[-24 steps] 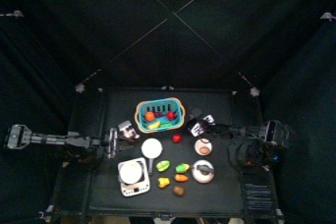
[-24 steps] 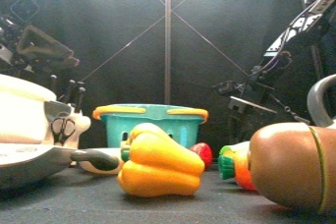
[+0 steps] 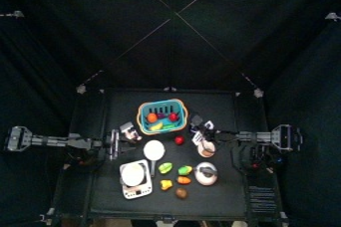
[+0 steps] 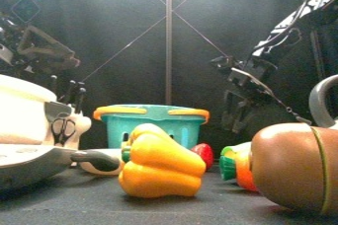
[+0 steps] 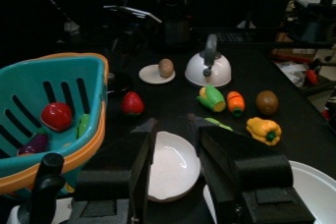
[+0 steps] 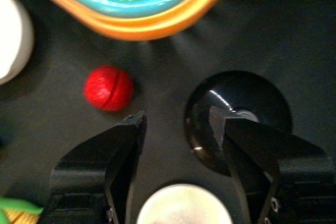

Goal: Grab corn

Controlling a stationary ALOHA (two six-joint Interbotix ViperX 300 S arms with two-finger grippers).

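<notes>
We see the left gripper (image 5: 178,135) open and empty above the white bowl (image 5: 171,164). The right gripper (image 6: 184,130) is also open, hanging by the basket (image 6: 157,22) near a tomato (image 6: 108,87). The corn (image 5: 211,97), as best we can tell, is the green-yellow piece beside the kettle (image 5: 209,67), well apart from both grippers.

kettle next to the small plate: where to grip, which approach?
Grip the kettle by its dark handle, coming straight down from above. It stands upright and the handle rises over the lid, clear of the body. The rounded, shiny body looks too wide and slippery to pinch from the side.
</notes>
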